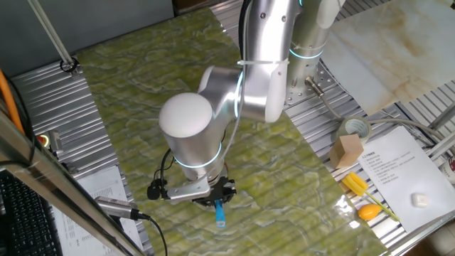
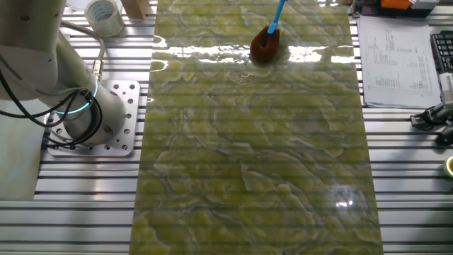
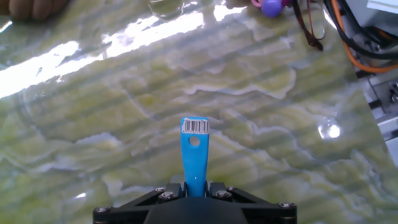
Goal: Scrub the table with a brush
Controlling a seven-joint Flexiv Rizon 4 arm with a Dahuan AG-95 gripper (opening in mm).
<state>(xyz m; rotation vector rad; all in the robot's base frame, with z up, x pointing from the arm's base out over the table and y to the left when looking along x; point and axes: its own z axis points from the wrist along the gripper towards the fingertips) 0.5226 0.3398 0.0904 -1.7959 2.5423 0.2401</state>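
Observation:
My gripper (image 1: 215, 193) is shut on the thin light-blue handle of the brush (image 1: 220, 212), low over the yellow-green marbled table (image 1: 142, 78). In the hand view the handle (image 3: 194, 155) sticks out from between the closed jaws of the gripper (image 3: 194, 188), with a barcode label at its end, above the table (image 3: 93, 124). In the other fixed view the reddish-brown bristle tuft of the brush (image 2: 265, 47) rests on the table (image 2: 248, 163) near its far end, and the gripper is cut off by the top edge. The arm hides the bristles in the first fixed view.
A tape roll (image 1: 353, 129), a wooden block (image 1: 346, 151), a yellow tool (image 1: 355, 185) and a paper sheet (image 1: 398, 171) lie to the right of the table. A cream marbled slab (image 1: 384, 50) lies behind. The robot base (image 2: 106, 117) stands beside the table. Cables (image 3: 348, 31) lie nearby.

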